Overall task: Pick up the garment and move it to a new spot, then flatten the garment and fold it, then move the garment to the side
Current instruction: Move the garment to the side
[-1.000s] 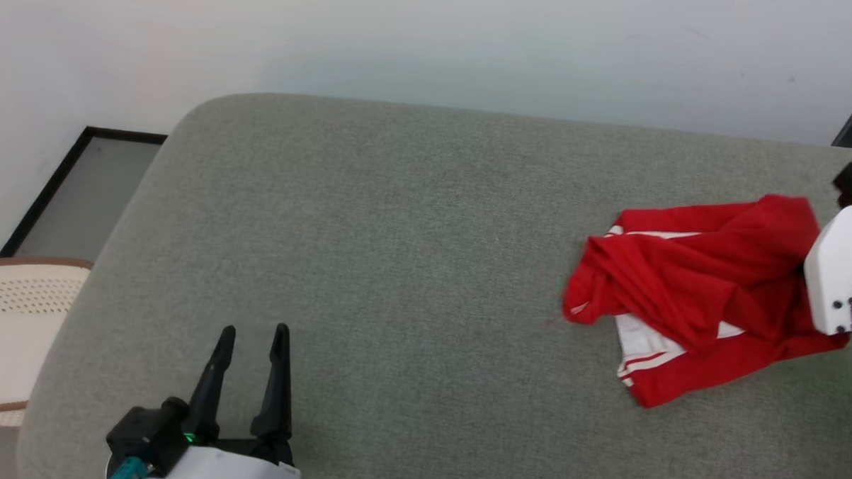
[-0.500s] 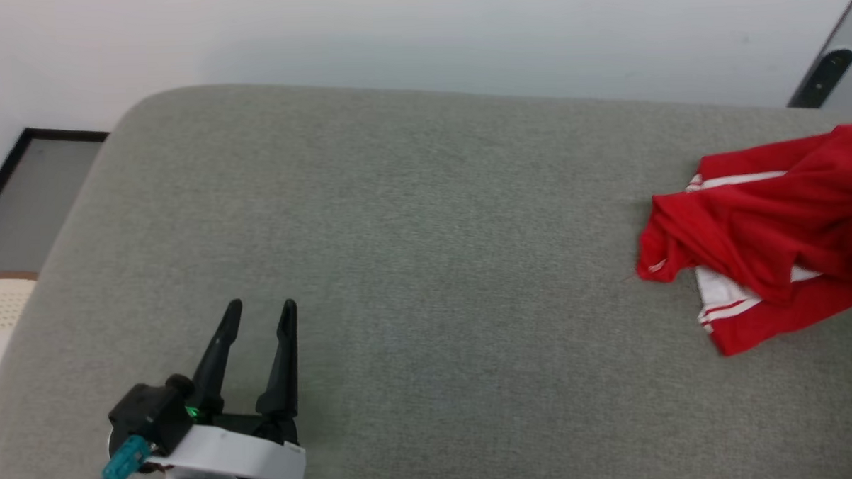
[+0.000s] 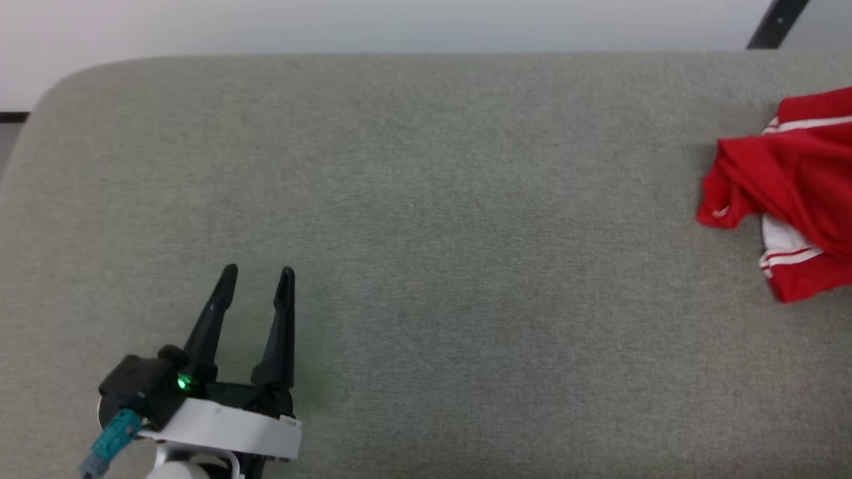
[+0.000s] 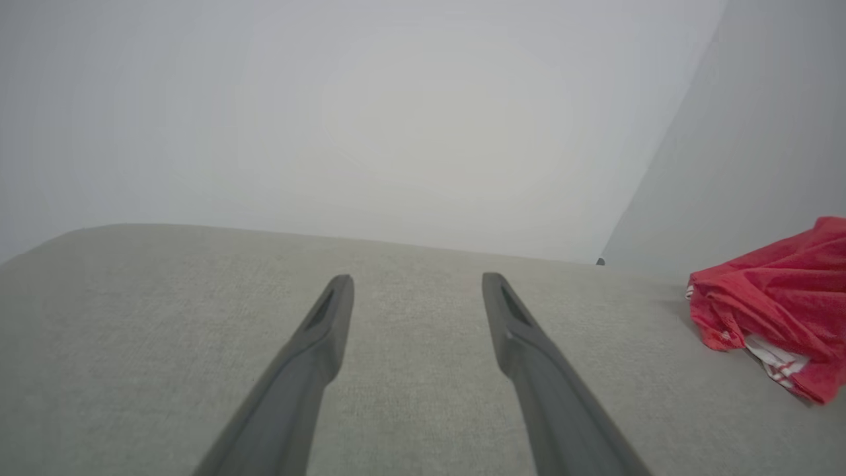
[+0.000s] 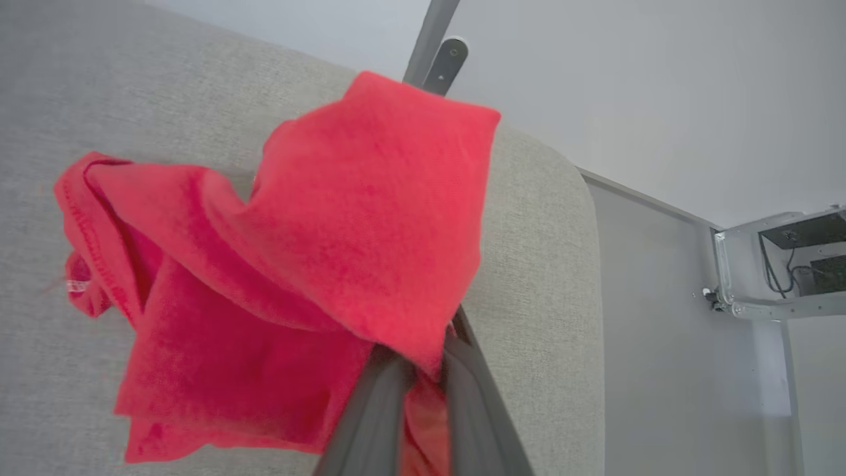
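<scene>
Right wrist view, crumpled garment (image 5: 344, 231) clamped in right end effector (image 5: 424, 369)

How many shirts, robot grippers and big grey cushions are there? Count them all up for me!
Shirt: 1, the red shirt
Grippers: 2, the left gripper, open, and the right gripper, pinching the shirt
Cushion: 1, the grey cushion
Total: 4
</scene>
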Tool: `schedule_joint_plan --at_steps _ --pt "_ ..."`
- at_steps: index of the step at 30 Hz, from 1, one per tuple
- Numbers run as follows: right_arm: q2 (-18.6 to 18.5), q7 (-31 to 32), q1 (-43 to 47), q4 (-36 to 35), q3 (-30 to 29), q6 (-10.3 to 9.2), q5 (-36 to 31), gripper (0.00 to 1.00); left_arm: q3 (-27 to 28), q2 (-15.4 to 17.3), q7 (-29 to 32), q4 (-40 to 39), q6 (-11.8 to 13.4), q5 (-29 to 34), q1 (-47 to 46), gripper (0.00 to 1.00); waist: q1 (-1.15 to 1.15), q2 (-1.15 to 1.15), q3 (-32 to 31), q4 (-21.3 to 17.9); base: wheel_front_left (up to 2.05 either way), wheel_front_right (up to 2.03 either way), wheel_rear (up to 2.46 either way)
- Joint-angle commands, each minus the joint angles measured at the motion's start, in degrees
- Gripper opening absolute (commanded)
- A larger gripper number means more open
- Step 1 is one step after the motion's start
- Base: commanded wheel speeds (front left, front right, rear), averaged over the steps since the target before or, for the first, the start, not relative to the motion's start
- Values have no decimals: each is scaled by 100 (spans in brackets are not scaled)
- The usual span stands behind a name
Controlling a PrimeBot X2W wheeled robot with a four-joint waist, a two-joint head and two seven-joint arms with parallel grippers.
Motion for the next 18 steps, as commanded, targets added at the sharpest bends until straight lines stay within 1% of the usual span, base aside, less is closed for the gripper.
schedule_joint_plan --at_steps 1,8,18 --pt "-57 -38 -78 14 -65 -9 -62 0 1 24 4 -30 -12 17 -72 100 0 0 200 -189 0 0 0" --pt "-296 -82 -102 115 -306 -9 -239 0 -52 122 4 -100 -12 52 -275 100 0 0 516 -488 0 0 0" --pt "-549 108 106 225 -931 -9 -494 0 -112 267 4 -160 -12 65 -435 100 0 0 868 -791 0 0 0"
